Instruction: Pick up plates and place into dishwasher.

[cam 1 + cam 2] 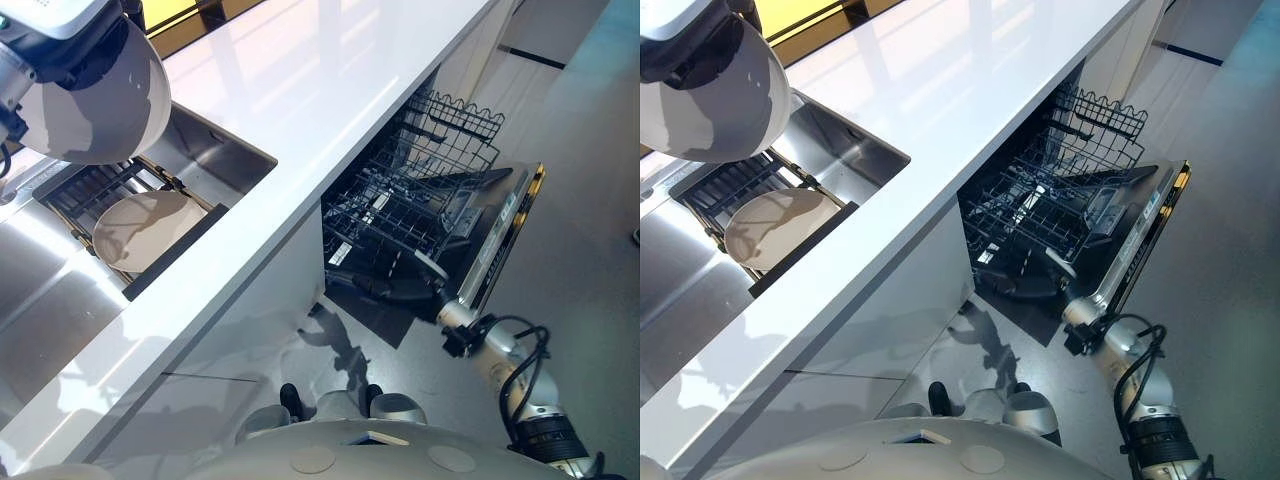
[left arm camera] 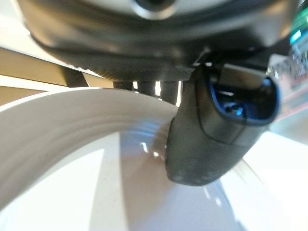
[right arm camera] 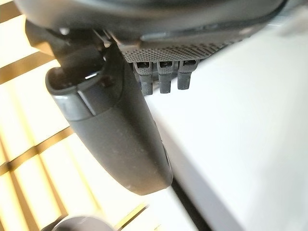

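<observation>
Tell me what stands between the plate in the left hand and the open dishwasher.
The left hand holds a plate above the sink. The white countertop lies between it and the dishwasher rack, so the plate must travel over its edge and down. The rack is pulled out, the door open; nothing else visibly blocks.

The left hand (image 1: 75, 40) is cut off by the upper left corner, and the pale plate (image 1: 95, 105) it holds hides its fingers from the head camera. Its wrist camera shows the thumb (image 2: 219, 130) pressed on the plate's face, blurred by nearness. The right hand (image 3: 120, 139) reaches over the open dishwasher; its fingers (image 3: 163, 77) are foreshortened, so their curl cannot be judged. The dishwasher (image 1: 500, 240) interior beyond the racks (image 1: 420, 190) lies in darkness.
</observation>
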Motion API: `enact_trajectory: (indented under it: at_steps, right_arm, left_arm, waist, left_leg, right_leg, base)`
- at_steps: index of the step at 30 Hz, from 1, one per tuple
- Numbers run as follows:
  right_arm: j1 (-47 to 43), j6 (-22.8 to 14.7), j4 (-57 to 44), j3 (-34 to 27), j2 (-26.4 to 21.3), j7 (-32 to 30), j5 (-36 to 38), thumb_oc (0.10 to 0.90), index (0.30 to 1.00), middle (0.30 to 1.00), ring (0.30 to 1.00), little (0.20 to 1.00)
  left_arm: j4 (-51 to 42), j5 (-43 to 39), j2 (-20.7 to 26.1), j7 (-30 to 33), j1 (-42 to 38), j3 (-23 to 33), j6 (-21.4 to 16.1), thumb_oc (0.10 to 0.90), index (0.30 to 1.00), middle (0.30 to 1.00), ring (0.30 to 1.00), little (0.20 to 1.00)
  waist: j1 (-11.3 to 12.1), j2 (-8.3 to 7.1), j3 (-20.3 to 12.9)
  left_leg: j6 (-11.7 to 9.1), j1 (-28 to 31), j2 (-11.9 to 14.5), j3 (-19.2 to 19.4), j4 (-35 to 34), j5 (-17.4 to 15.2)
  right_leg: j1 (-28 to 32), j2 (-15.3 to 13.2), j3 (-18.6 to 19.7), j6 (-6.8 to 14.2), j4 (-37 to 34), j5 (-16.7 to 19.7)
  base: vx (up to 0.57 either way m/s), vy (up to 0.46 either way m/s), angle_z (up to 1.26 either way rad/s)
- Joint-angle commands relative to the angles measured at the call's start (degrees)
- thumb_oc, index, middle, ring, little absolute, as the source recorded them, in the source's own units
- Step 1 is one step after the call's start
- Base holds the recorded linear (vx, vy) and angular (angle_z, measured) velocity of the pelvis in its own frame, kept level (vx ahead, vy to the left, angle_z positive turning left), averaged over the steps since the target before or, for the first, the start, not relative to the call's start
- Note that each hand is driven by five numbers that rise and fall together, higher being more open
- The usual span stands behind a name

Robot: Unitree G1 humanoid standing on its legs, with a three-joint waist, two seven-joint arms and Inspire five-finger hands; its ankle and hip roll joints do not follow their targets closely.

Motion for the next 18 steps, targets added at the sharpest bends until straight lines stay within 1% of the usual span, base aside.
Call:
enact_trajectory:
  at_steps: [1,2,3,4,5,6,7,8,9,10,12,13,15,16,18]
  right_arm:
    - [-8.0,-24.5,-9.4,-9.5,-4.5,-21.7,-8.7,0.800,0.900,0.900,0.900,0.900]
    - [-11.0,-28.3,-11.0,-11.0,-4.6,-24.9,-12.0,0.800,0.900,0.900,0.900,0.900]
    - [-11.1,-28.3,-11.0,-10.9,-4.7,-24.9,-12.1,0.800,0.900,0.900,0.900,0.900]
    - [-13.5,-30.0,-13.6,-10.7,-5.2,-24.7,-9.8,0.800,0.900,0.900,0.900,0.900]
    - [-15.0,-28.7,-15.1,-9.7,-5.0,-22.1,-6.0,0.800,0.900,0.900,0.900,0.900]
    - [-16.0,-27.0,-15.3,-8.7,-4.2,-19.8,-4.0,0.800,0.900,0.900,0.900,0.900]
    - [-17.6,-23.0,-15.6,-6.7,-3.8,-15.6,0.6,0.800,0.900,0.900,0.900,0.900]
    - [-19.2,-19.5,-15.7,-4.8,-3.4,-13.3,3.3,0.800,0.900,0.900,0.900,0.900]
    - [-20.3,-17.0,-15.8,-3.3,-3.0,-12.0,4.4,0.800,0.900,0.900,0.900,0.900]
    - [-22.2,-12.5,-15.8,-0.3,-2.5,-11.0,7.5,0.800,0.900,0.900,0.900,0.900]
    - [-24.6,-7.7,-15.4,3.1,-1.5,-11.1,11.4,0.800,0.900,0.900,0.900,0.900]
    - [-25.8,-6.0,-14.8,4.7,-0.9,-11.9,12.8,0.800,0.900,0.900,0.900,0.900]
    - [-28.1,-4.4,-13.7,8.0,0.4,-13.7,15.0,0.800,0.900,0.900,0.900,0.900]
    - [-29.0,-4.1,-13.0,9.4,1.3,-15.0,15.4,0.800,0.900,0.900,0.900,0.900]
    - [-30.4,-4.9,-12.0,11.5,2.8,-16.4,15.6,0.800,0.900,0.900,0.900,0.900]
  left_arm:
    - [-1.3,-3.6,-2.1,9.7,3.1,15.0,1.6,0.100,0.300,0.300,0.300,0.200]
    - [-7.0,-1.8,-6.0,10.5,6.7,18.2,3.8,0.100,0.300,0.300,0.300,0.200]
    - [-7.6,-1.7,-6.2,10.4,7.5,19.0,4.1,0.100,0.300,0.300,0.300,0.200]
    - [-13.2,-0.3,-9.6,12.0,8.6,19.6,5.6,0.100,0.300,0.300,0.300,0.200]
    - [-16.1,0.0,-11.8,12.6,8.7,19.7,6.5,0.100,0.300,0.300,0.300,0.200]
    - [-16.9,0.8,-13.6,13.3,8.4,19.5,6.0,0.100,0.300,0.300,0.300,0.200]
    - [-18.3,1.3,-15.6,14.6,7.5,18.7,5.5,0.100,0.300,0.300,0.300,0.200]
    - [-19.0,1.8,-17.3,15.4,6.2,17.4,5.6,0.100,0.300,0.300,0.300,0.200]
    - [-19.4,1.7,-18.2,16.2,5.0,16.2,5.8,0.100,0.300,0.300,0.300,0.200]
    - [-19.6,0.9,-19.5,17.5,2.4,14.0,5.6,0.100,0.300,0.300,0.300,0.200]
    - [-19.3,-0.1,-21.3,19.5,-1.0,10.7,5.9,0.100,0.300,0.300,0.300,0.200]
    - [-18.9,-0.4,-22.2,20.7,-2.5,9.2,6.1,0.100,0.300,0.300,0.300,0.200]
    - [-18.3,-0.4,-24.1,23.7,-5.2,6.3,7.1,0.100,0.300,0.300,0.300,0.200]
    - [-17.6,0.2,-25.1,25.8,-6.4,5.1,7.2,0.100,0.300,0.300,0.300,0.200]
    - [-16.9,2.5,-26.7,28.9,-8.4,3.3,8.5,0.100,0.300,0.300,0.300,0.200]
  waist:
    - [0.9,2.07,-5.2]
    - [1.4,2.22,-5.2]
    - [1.3,2.36,-5.2]
    - [1.9,2.20,-5.1]
    - [2.2,2.25,-5.0]
    - [2.5,2.18,-5.1]
    - [2.9,1.97,-5.1]
    - [3.2,1.71,-5.1]
    - [3.4,1.50,-5.1]
    - [3.8,1.08,-5.4]
    - [4.3,0.53,-5.7]
    - [4.5,0.25,-5.8]
    - [5.0,-0.19,-6.0]
    - [5.2,-0.37,-6.2]
    - [5.3,-0.56,-6.4]
  left_leg:
    - [3.0,2.6,-3.5,-0.1,0.1,-8.1]
    - [3.2,2.6,-3.5,-0.5,0.1,-8.3]
    - [3.2,2.6,-3.5,-0.5,0.1,-8.3]
    - [3.4,2.6,-3.6,-1.2,0.2,-8.5]
    - [3.5,2.6,-3.7,-1.6,0.2,-8.5]
    - [3.5,2.6,-3.8,-1.9,0.3,-8.5]
    - [3.5,2.6,-3.8,-2.2,0.3,-8.5]
    - [3.4,2.5,-3.8,-2.4,0.4,-8.4]
    - [3.3,2.5,-3.8,-2.5,0.4,-8.3]
    - [3.1,2.3,-3.8,-2.7,0.4,-8.0]
    - [2.8,2.1,-3.7,-3.0,0.4,-7.7]
    - [2.7,2.1,-3.7,-3.2,0.4,-7.6]
    - [2.5,2.1,-3.6,-3.5,0.4,-7.4]
    - [2.3,2.1,-3.6,-3.6,0.4,-7.3]
    - [2.1,2.1,-3.5,-3.7,0.3,-7.3]
  right_leg:
    - [-3.4,4.2,-2.1,1.2,1.6,-0.1]
    - [-3.4,4.4,-2.0,0.9,1.8,-0.4]
    - [-3.4,4.4,-2.0,0.9,1.8,-0.4]
    - [-3.3,4.5,-1.8,0.5,2.0,-0.7]
    - [-3.2,4.6,-1.6,0.3,2.3,-0.9]
    - [-3.2,4.6,-1.6,0.2,2.4,-1.0]
    - [-3.1,4.5,-1.8,0.1,2.6,-1.2]
    - [-2.9,4.5,-2.1,0.0,2.8,-1.3]
    - [-2.9,4.4,-2.3,-0.1,2.9,-1.4]
    - [-2.9,4.4,-2.9,-0.2,3.0,-1.5]
    - [-2.7,4.3,-3.6,-0.4,3.1,-1.7]
    - [-2.6,4.3,-4.0,-0.5,3.1,-1.7]
    - [-2.3,4.3,-4.6,-0.7,3.0,-1.8]
    - [-2.1,4.3,-5.0,-0.8,2.9,-1.8]
    - [-1.9,4.3,-5.4,-0.9,2.7,-1.7]
  base:
    - [-0.03,0.024,0.03]
    - [-0.03,0.009,0.03]
    - [-0.03,0.018,0.01]
    - [-0.04,0.006,-0.01]
    - [-0.05,0.002,0.00]
    - [-0.05,-0.014,0.02]
    - [-0.05,-0.027,0.03]
    - [-0.06,-0.036,0.01]
    - [-0.06,-0.054,0.02]
    - [-0.06,-0.057,0.03]
    - [-0.04,-0.060,0.18]
    - [-0.02,-0.056,0.31]
    - [-0.01,-0.048,0.29]
    - [0.00,-0.042,0.25]
    - [-0.02,-0.037,0.15]
